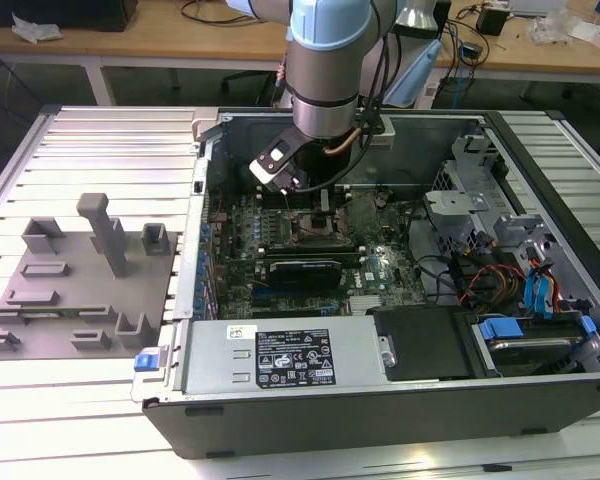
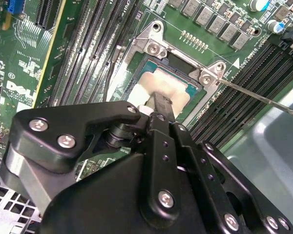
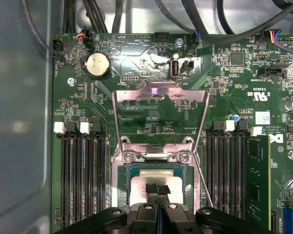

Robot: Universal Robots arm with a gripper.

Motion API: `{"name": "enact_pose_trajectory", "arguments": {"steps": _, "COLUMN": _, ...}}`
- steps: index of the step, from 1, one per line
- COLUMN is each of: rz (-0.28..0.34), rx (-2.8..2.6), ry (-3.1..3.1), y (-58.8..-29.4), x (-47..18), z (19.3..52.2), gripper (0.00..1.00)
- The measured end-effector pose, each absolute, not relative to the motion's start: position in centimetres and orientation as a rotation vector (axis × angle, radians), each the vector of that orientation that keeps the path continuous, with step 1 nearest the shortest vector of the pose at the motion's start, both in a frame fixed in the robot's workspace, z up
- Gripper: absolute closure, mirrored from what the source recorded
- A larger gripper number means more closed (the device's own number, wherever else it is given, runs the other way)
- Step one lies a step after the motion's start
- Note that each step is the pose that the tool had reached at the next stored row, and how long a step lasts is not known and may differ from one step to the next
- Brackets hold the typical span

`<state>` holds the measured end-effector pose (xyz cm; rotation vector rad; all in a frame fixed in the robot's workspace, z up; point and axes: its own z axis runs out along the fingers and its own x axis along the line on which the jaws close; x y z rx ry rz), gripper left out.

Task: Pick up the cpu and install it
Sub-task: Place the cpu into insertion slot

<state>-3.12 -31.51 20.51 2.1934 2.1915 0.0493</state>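
The cpu (image 3: 139,187) lies flat in the open socket (image 3: 121,168) on the green motherboard (image 3: 136,63), its pale metal top showing in both wrist views (image 2: 156,83). My gripper (image 3: 157,189) is straight over it, with both black fingertips pressed together in the middle of the chip's top; whether they touch it I cannot tell. The fingers are shut with no gap and nothing between them. The socket's metal load plate (image 3: 160,95) stands swung up and open. In the exterior view the gripper (image 1: 323,205) reaches down into the computer case (image 1: 380,400).
Rows of black memory slots (image 3: 80,175) flank the socket on both sides. A thin metal lever (image 2: 263,97) sticks out beside the socket. Cables and drive bays (image 1: 510,290) crowd the case on the exterior view's right. A grey plastic fixture (image 1: 70,290) sits on the ribbed table at that view's left.
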Motion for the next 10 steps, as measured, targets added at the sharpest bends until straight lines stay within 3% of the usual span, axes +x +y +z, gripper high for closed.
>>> {"name": "enact_pose_trajectory", "arguments": {"steps": 10, "rz": 0.048, "rx": 2.193, "ry": 2.191, "y": -31.52, "x": -3.13, "z": 20.34, "gripper": 0.89}}
